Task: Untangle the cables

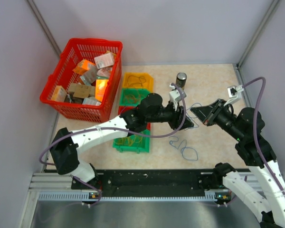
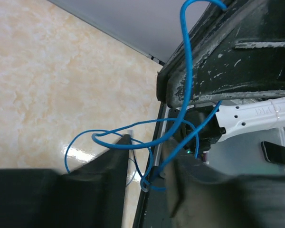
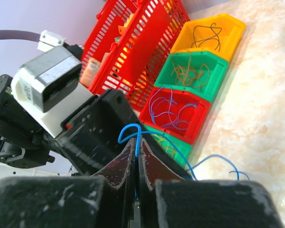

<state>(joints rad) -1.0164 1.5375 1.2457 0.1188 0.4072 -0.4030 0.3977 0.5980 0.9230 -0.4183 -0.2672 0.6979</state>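
**Cables point(image 1: 184, 147) loose on the worktop point(image 1: 218, 142), one blue cable held up between the pincers**

The cables lie in thin, slack loops on the worktop, just in front of the two arms' tips and to the right of a row of small bins. A blue cable point(image 2: 186, 71) is lifted off the surface between the arms, and part of it trails back down to the worktop.

The right pincer point(image 3: 137, 142) is clenched on the blue cable. In its wrist view the two fingers press together, and the blue line comes out of the seam and curls over the top.

The left pincer point(image 2: 152, 152) faces it, tip close to tip in the overhead view. It is released: its fingers stand apart, and a loop of the same blue cable hangs in the gap without being pinched.

Beside the left arm, a yellow bin point(image 3: 232, 28), a green bin point(image 3: 218, 61), a red bin point(image 3: 202, 111) and another green one sit in a row. Each has wire in it, and the wire in the red bin is blue.

A red basket point(image 1: 61, 71) of cartons stands at the far left. A dark can point(image 1: 181, 79) stands upright at the far side, well apart from the cables
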